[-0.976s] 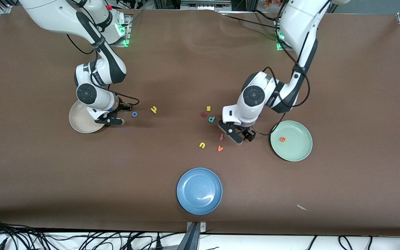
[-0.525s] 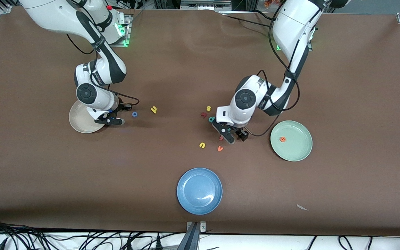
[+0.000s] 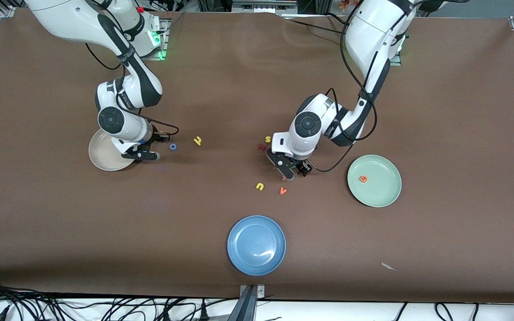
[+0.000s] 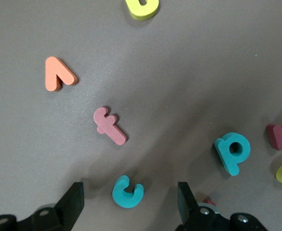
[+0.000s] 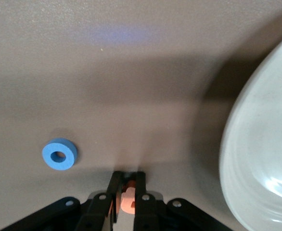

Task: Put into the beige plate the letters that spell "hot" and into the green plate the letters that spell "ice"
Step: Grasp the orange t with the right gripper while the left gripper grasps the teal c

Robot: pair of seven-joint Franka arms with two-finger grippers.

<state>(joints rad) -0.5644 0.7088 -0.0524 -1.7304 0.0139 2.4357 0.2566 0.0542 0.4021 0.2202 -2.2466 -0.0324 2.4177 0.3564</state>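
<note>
My left gripper [image 3: 292,171] hangs low over the scattered letters, open, its fingers [image 4: 73,207] either side of the teal c [image 4: 127,191] without touching it. The orange e [image 3: 363,179] lies in the green plate [image 3: 384,196]. My right gripper [image 3: 143,155] is down at the table beside the beige plate [image 3: 103,156], shut on a small orange letter [image 5: 128,201], the t. The blue o [image 3: 173,146] and yellow h [image 3: 197,141] lie on the table just past it toward the middle. I cannot pick out the dark red i.
Around the c lie a pink f [image 4: 110,126], an orange v [image 3: 283,191], a teal p [image 4: 234,152], a yellow u [image 3: 259,186], a yellow s [image 3: 267,139] and a dark red letter [image 3: 261,146]. A blue plate [image 3: 256,263] sits near the front edge.
The left arm has swung away from the green plate, over the letter cluster, bringing its jaws around the c. The right gripper has shut on the orange letter without moving otherwise.
</note>
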